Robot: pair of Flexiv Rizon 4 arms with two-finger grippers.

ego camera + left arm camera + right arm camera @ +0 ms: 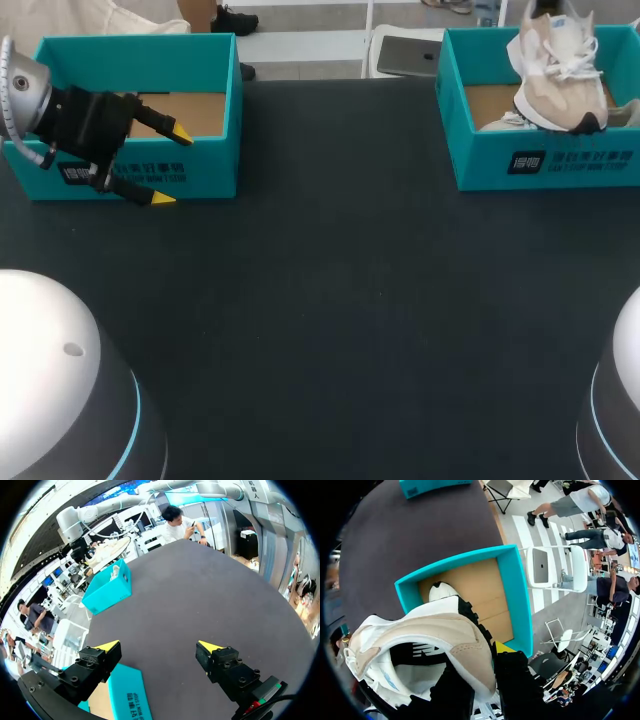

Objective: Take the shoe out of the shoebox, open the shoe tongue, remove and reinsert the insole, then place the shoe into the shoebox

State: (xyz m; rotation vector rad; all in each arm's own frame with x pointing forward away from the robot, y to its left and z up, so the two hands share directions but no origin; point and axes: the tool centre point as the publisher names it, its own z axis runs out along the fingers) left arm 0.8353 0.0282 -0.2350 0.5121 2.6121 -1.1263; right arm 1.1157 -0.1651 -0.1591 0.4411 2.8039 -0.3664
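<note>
one shoe [555, 62] hangs on end above the shoebox [545, 165], clamped by right tool [485, 662]; left tool [159, 646] spread wide.

Matt dark tabletop [330, 300], teal cardboard shoebox [545, 165] w/ brown floor, suede-look shoe [556, 72]

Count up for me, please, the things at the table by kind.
shoeboxes: 2
shoes: 2, the held shoe and another in the right box
pincers: 2, left pincer, right pincer
Total: 6
</note>
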